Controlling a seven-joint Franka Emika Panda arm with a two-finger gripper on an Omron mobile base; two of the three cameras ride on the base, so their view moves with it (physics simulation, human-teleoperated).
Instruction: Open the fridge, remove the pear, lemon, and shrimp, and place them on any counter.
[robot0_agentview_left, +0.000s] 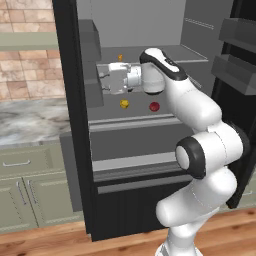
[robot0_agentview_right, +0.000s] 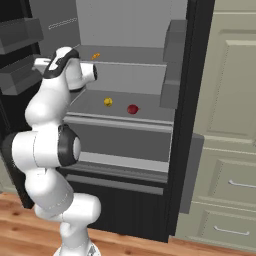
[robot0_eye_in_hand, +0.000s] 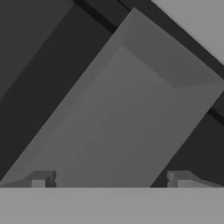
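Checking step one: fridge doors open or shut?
Open. Both doors of the fridge are swung out; lemon and pear sit exposed on a shelf.

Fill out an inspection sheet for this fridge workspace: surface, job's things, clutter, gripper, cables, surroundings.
Surface: marble counter left of the fridge, bare in the part seen.
Job's things: fridge stands open, doors swung out. Lemon and pear lie apart on the lower grey shelf, lemon to the left. Shrimp lies on the shelf above.
Clutter: nothing seen.
Gripper: gripper open, holding nothing, in front of the fridge by the open left door, pointing toward a grey door bin.
Cables: nothing seen.
Surroundings: brick wall above the counter, pale green cabinets below it, wooden floor, cream cupboard doors right of the fridge.
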